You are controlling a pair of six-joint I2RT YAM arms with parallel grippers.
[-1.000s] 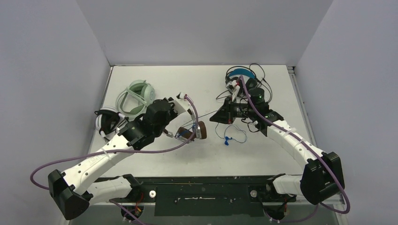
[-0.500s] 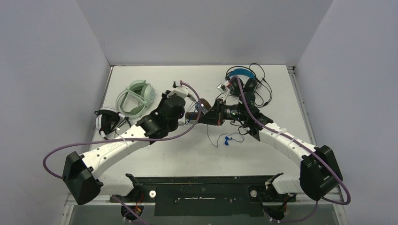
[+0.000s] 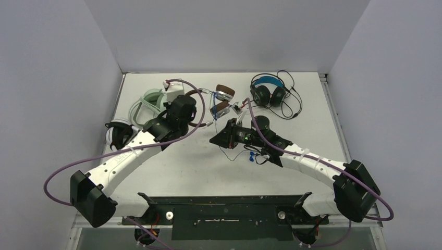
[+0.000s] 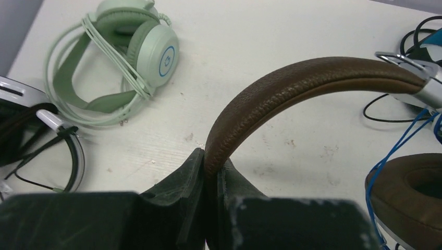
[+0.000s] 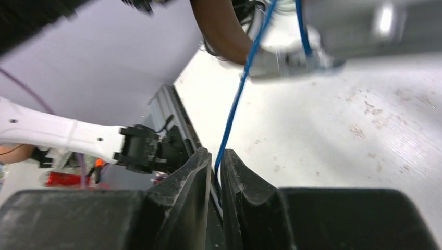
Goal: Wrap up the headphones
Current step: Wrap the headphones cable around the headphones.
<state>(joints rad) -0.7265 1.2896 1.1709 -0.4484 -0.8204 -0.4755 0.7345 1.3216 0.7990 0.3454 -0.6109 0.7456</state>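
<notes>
Blue cord (image 5: pixel 235 101): runs down from the brown headset into the slit between the right fingers. Its loose end and plug (image 3: pixel 252 157) lie on the table (image 3: pixel 208 177), nearest the arm bases.
Right gripper (image 5: pixel 215 153): jaws drawn to a narrow slit with the cord inside. Whether it pinches the cord or lets it slide cannot be told.
Risk at the cord: if the slit is loose, the cord may slip out sideways and drop its tension, so a turn would fall slack. If it pinches hard while the arms move apart, the pull lands on the joint at the ear cup.
Right arm pose: reaches forward and inward, forearm low, fingers aimed left toward the other arm, just short of the headset.
Left gripper (image 4: pixel 211 162): clamped on the brown headband (image 4: pixel 312 78) near its middle, the band arching up and away from the fingers.
Risk at the headband: the band is smooth, curved and held near its middle, so the weight of the cups or a tug from the cord could twist it in the jaws.
Left arm pose: stretched diagonally forward and to the right, wrist raised above the table.
Brown headset (image 3: pixel 224 95): held in the left gripper, reaching right from it, apparently lifted, one padded cup (image 4: pixel 412 192) hanging beside the cord.
Mint headset (image 4: pixel 130 57): far left, flat, cord looped round it.
White headset (image 3: pixel 117 135): at the left edge beside the mint one.
Black headset (image 3: pixel 268 91): far right, blue band, cord sprawled loose, so likely not yet wrapped.
</notes>
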